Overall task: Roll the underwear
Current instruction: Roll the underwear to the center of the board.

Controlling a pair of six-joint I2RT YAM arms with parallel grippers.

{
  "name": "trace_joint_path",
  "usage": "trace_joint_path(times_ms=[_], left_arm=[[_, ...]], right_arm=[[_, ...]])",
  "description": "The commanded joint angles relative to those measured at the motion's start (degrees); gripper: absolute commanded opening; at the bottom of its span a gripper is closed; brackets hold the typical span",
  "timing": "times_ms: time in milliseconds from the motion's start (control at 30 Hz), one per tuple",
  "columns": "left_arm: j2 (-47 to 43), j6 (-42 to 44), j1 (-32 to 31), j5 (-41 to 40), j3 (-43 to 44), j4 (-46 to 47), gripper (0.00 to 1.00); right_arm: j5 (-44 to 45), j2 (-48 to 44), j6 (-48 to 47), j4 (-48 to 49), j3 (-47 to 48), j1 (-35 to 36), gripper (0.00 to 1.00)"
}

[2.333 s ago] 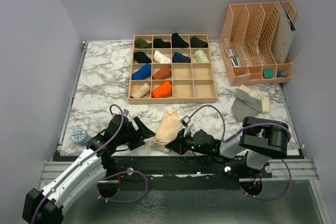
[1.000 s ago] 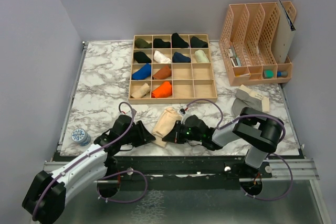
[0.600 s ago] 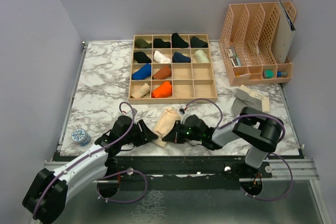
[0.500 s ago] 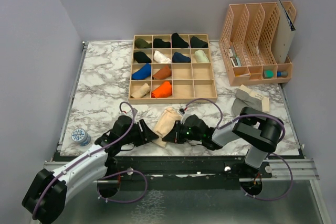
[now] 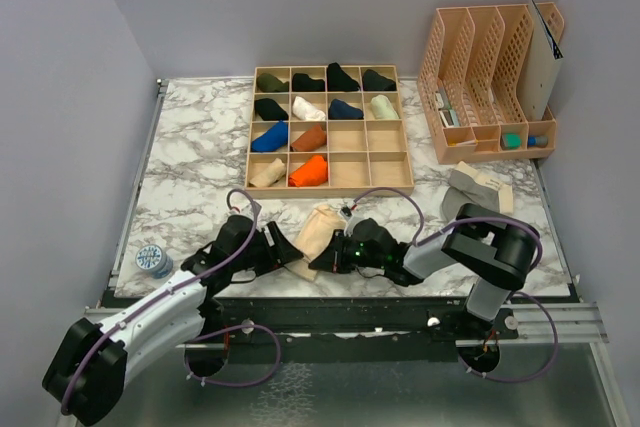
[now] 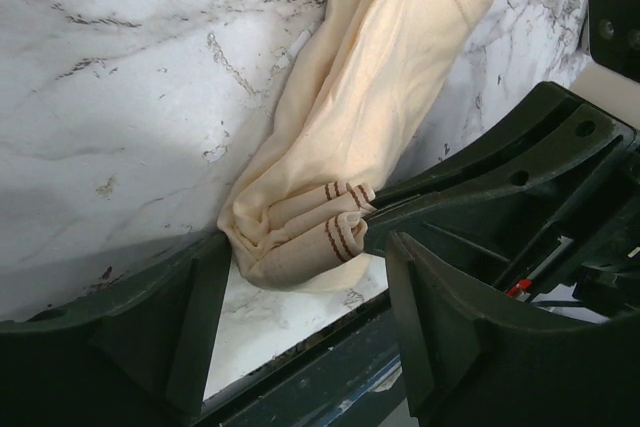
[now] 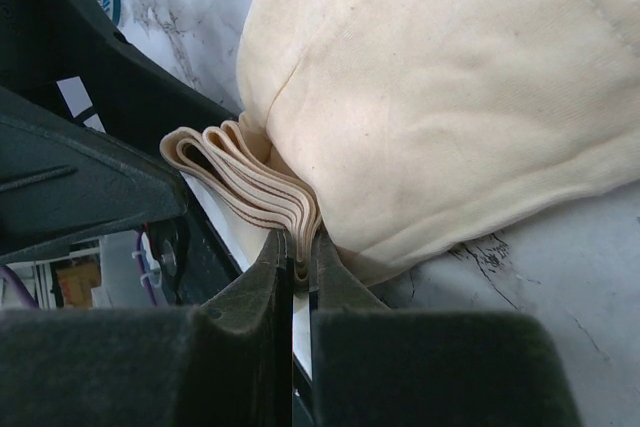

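Observation:
The pale beige underwear [image 5: 318, 229] lies bunched lengthwise near the table's front edge. Its striped waistband end is folded into layers [image 6: 300, 237]. My right gripper [image 5: 324, 257] comes in low from the right and is shut on those folded band layers [image 7: 255, 182], fingertips pinched tight [image 7: 302, 247]. My left gripper [image 5: 290, 250] is open, its two dark fingers standing either side of the same near end [image 6: 305, 297] without squeezing it. The grey underwear with a cream band [image 5: 470, 195] lies apart at the right, untouched.
A wooden compartment tray [image 5: 330, 190] with several rolled garments stands behind the beige cloth. A peach file organiser [image 5: 490, 77] is at the back right. A small blue-and-white round container [image 5: 153, 260] sits at the front left. The table's front edge runs right under both grippers.
My left gripper has closed its jaws a little and edged right toward the beige cloth's near end. The right gripper keeps its pinch on the band, barely moving.

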Motion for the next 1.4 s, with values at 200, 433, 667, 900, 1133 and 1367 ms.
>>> trace_joint_path(times_ms=[200, 433, 667, 900, 1133, 1367], left_arm=[[0.14, 4.14, -1.66, -3.35, 0.79, -8.19, 0.70], [3.45, 5.92, -6.85, -3.70, 3.61, -7.74, 0.70], [2.49, 6.42, -7.40, -4.65, 4.05, -5.85, 0.72], [-0.25, 8.16, -7.34, -10.41, 6.87, -10.88, 0.73], [0.89, 11.49, -7.28, -7.98, 6.21, -2.09, 0.73], [8.39, 12.10, -7.11, -3.86, 3.20, 6.89, 0.68]], right_arm=[[5.04, 2.25, -6.65, -18.07, -4.34, -2.05, 0.06], [1.15, 1.18, -16.89, -25.28, -2.48, -6.13, 0.05], [2.36, -1.04, -25.42, -36.36, 0.52, -6.47, 0.01], [6.12, -3.96, -21.95, -42.65, 2.07, -6.53, 0.01], [5.05, -3.08, -22.19, -41.92, 1.85, -6.56, 0.01], [4.60, -1.87, -22.31, -40.87, 1.69, -6.54, 0.01]])
